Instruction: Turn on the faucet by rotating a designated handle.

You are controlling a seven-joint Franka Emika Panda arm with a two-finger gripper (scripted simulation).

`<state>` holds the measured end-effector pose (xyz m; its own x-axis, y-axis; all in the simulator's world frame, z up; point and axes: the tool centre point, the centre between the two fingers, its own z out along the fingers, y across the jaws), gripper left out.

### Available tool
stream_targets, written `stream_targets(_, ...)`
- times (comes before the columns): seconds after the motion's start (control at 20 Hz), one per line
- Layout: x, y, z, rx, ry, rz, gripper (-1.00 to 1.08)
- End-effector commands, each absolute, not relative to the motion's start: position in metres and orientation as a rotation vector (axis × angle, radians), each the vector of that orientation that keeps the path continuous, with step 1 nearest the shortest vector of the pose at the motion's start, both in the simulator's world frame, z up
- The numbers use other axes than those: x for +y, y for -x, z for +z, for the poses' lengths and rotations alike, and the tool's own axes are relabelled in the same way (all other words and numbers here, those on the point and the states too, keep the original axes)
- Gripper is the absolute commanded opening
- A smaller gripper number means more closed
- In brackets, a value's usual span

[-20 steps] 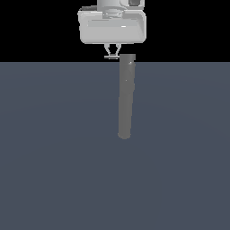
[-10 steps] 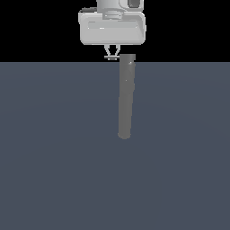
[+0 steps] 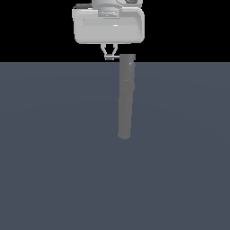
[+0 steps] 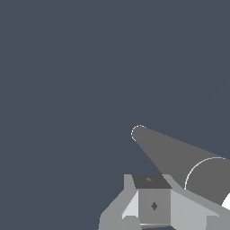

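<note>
One tool (image 3: 109, 55) beside the faucet (image 3: 126, 96) top.

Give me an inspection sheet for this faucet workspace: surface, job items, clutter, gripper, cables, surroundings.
Surface: flat, plain dark blue-grey floor, no marks seen.
Faucet: long grey matte cylinder, rounded end toward the camera in the exterior view.
Handle: thin light rod sticking out from the cylinder's top end, toward the exterior view's left.
Clutter: nothing seen.
Gripper: boxy light-grey gripper above the handle, fingertips at the rod; contact and finger opening cannot be told.
Cables: nothing seen.
Surroundings: black background beyond the floor; nothing else seen.
</note>
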<state>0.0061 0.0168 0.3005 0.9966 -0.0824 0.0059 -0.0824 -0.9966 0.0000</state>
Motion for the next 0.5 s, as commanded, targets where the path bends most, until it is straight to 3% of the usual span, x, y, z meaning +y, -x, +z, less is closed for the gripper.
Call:
stream_targets(0.0, 0.022, 0.005, 0.301, -0.126, -3.139, 0.0, -1.0)
stream_targets(0.45, 0.013, 0.02, 0.301, -0.131, -3.139, 0.009, -1.0)
